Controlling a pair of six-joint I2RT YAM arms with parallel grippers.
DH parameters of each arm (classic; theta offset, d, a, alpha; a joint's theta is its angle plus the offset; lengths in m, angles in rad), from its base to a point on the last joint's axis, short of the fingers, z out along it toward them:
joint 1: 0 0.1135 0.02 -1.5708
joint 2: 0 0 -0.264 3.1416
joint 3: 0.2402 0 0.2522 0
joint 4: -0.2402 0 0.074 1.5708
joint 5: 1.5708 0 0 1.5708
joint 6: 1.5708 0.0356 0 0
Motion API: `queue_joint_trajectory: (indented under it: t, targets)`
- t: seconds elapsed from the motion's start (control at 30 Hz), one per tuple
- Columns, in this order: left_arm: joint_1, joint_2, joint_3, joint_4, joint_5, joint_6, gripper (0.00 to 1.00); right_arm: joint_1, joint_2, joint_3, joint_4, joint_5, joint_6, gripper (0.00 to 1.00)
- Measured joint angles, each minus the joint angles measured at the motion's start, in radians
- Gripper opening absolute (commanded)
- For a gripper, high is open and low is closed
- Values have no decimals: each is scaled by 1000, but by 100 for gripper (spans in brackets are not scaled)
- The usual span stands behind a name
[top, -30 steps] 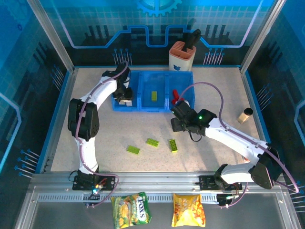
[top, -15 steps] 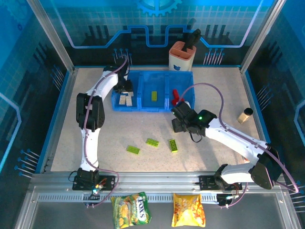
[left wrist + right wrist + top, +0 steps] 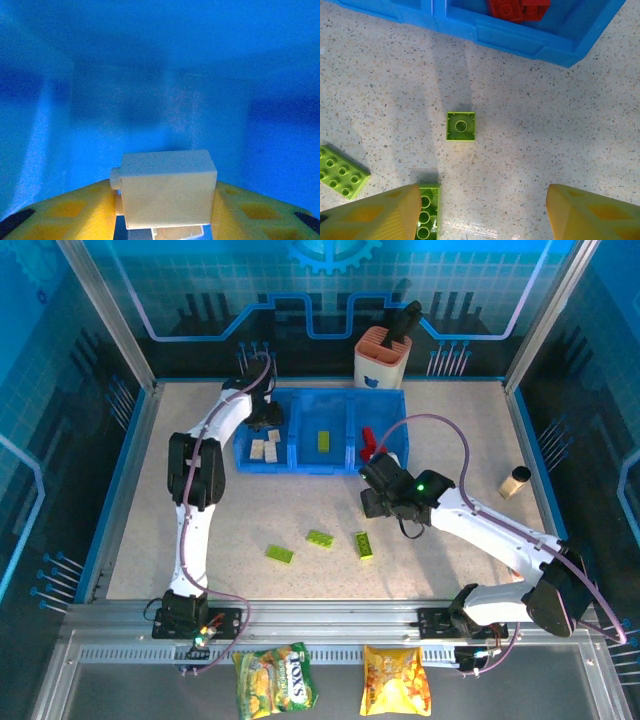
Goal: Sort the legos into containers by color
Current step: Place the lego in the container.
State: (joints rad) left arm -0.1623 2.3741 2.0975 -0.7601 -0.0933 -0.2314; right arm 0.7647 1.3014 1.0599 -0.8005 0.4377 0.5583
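Near edge: two crinkly snack bags, one green and one yellow, are parked below the metal rail, well apart from the sorting, so they can be ignored.

Loose legos: four lime-green studded plastic bricks are scattered on the speckled tabletop, not yet binned. They are probably what's left of the job.

Right gripper: it's held low over the table with the fingers spread wide and nothing between them. A small square lime-green brick is framed just ahead, so a pick seems to be getting lined up.

Tray: a translucent blue plastic three-bin tray is set beyond the loose bricks. Red bricks are kept in the right compartment, one green brick in the middle and cream pieces in the left, so one colour is kept per bin.

Left gripper: it's reached over the left compartment and clamped on a cream-white plastic brick, which is pinched by its sides. A drop among the matching cream ones looks to be what's called for next.

Far back: an orange-and-white cylindrical holder is stood behind the tray and isn't involved.
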Motion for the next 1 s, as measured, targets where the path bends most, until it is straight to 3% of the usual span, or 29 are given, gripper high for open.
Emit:
queue_joint_trajectory:
  t: [1.0]
  targets:
    - [3,46,2,24,50,-32,55,0,-49,-9,-37,19,3,68]
